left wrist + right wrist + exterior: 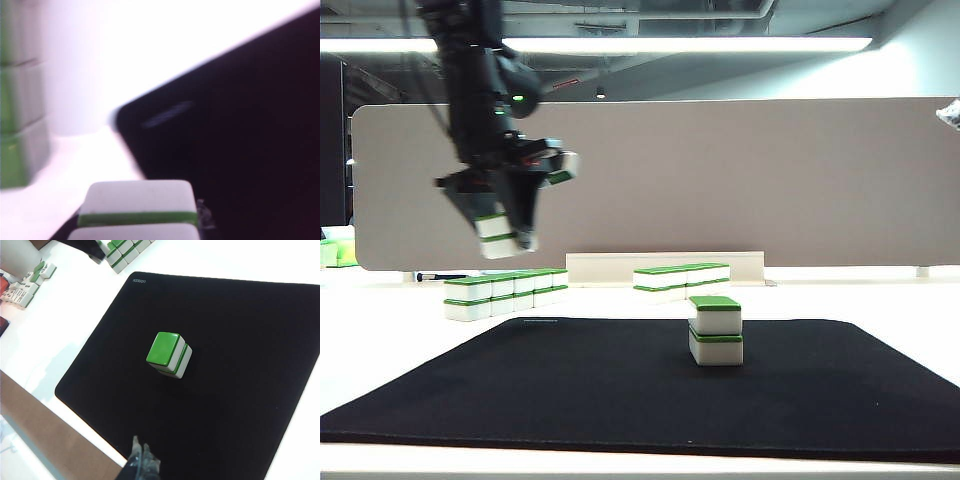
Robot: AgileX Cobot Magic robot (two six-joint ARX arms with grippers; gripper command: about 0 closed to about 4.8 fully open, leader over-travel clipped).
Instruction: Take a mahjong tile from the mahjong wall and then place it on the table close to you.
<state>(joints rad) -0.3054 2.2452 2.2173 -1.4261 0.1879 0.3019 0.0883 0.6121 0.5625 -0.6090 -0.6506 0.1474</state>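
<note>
Your left gripper (505, 235) hangs in the air, clamped on a stack of two mahjong tiles (498, 237), above the mahjong wall (505, 293) on the white table (380, 345). Your right gripper (142, 462) shows only a blurred tip over the black mat (240, 370), but it is shut; a two-tile stack (716, 330) stands on that mat.

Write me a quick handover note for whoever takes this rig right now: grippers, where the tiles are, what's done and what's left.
Left gripper: in the air above the left end of the mahjong wall, shut on two tiles, clear of the table.
Right gripper: high over the near edge of the black mat, carrying nothing; its jaws are shut.
On the mat: two tiles stacked, one on the other.
Done: two tiles are lifted off the wall.
Left: bring them to the near part of the table, set them down, release.
</note>
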